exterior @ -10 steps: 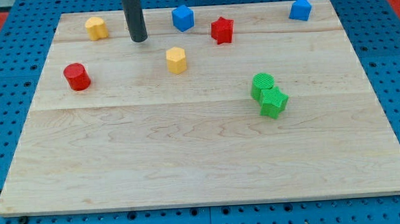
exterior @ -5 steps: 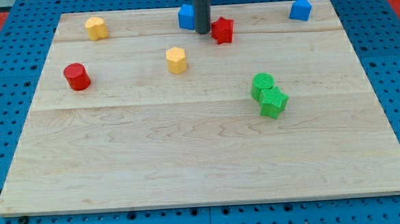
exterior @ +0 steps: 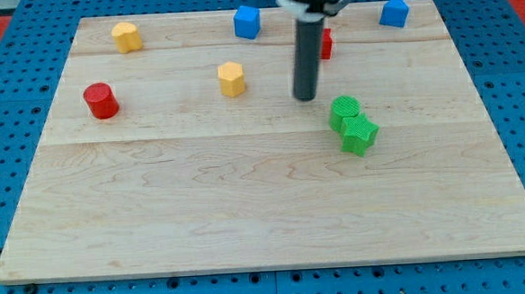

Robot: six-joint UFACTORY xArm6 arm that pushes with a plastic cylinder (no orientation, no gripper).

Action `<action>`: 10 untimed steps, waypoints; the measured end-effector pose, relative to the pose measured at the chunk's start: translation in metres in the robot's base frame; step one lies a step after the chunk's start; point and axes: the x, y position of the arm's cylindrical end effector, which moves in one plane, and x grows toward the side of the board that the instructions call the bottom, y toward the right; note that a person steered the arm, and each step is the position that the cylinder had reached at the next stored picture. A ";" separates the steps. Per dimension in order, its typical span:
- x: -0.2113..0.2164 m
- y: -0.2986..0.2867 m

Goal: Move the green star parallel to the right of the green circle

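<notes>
The green star [exterior: 359, 135] lies right of the board's middle. It touches the green circle [exterior: 343, 112], which sits just above it and slightly to its left. My tip [exterior: 306, 97] stands on the board a short way left of the green circle and a little higher in the view. It touches neither green block. The rod rises from the tip toward the view's top.
A red star [exterior: 326, 43] shows partly behind the rod. A blue block [exterior: 247, 22] and another blue block [exterior: 394, 11] sit along the top. A yellow block [exterior: 126, 36] is top left, a yellow hexagon [exterior: 231, 78] centre left, a red cylinder [exterior: 101, 100] at the left.
My tip has moved from the top left, past the blue block and red star, down and right to just left of the green circle. The red star has visibly moved right.
</notes>
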 end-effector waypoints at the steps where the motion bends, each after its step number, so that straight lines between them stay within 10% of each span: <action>1: 0.071 0.018; 2: 0.115 0.060; 10: 0.031 0.116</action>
